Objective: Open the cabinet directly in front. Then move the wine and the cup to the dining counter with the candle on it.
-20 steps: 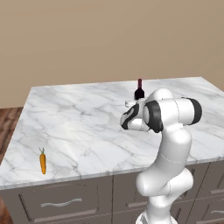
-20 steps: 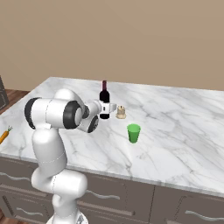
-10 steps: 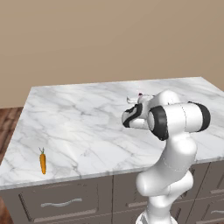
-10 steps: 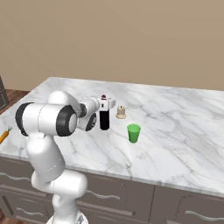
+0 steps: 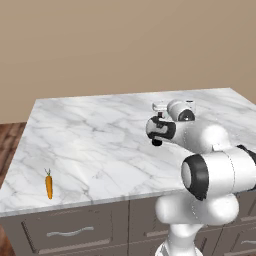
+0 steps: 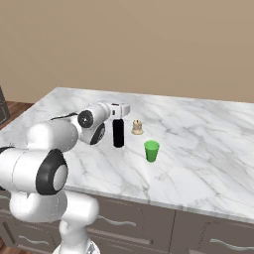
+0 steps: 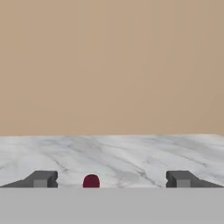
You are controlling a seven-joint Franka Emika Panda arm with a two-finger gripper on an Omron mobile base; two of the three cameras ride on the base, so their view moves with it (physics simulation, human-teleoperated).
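Note:
The wine stands upright on the dining counter, its dark body below my hand. My gripper sits level at the bottle's neck and is open. In the hand view its fingertips stand wide apart, and the bottle's red top pokes up between them, touching neither. The candle is just right of the bottle. The green cup stands upright nearer the front edge, apart from both. In the left base view my own arm covers the bottle behind the gripper. The cabinet shows at the far left edge of the right base view.
A carrot lies near the counter's front left corner. Dark drawers with silver handles run under the marble top. A plain beige wall rises behind the counter, and wood floor shows to the left.
The bottle came down onto the counter and the jaws spread off it. My arm's elbow swung nearer the cameras. The cup and candle have not moved.

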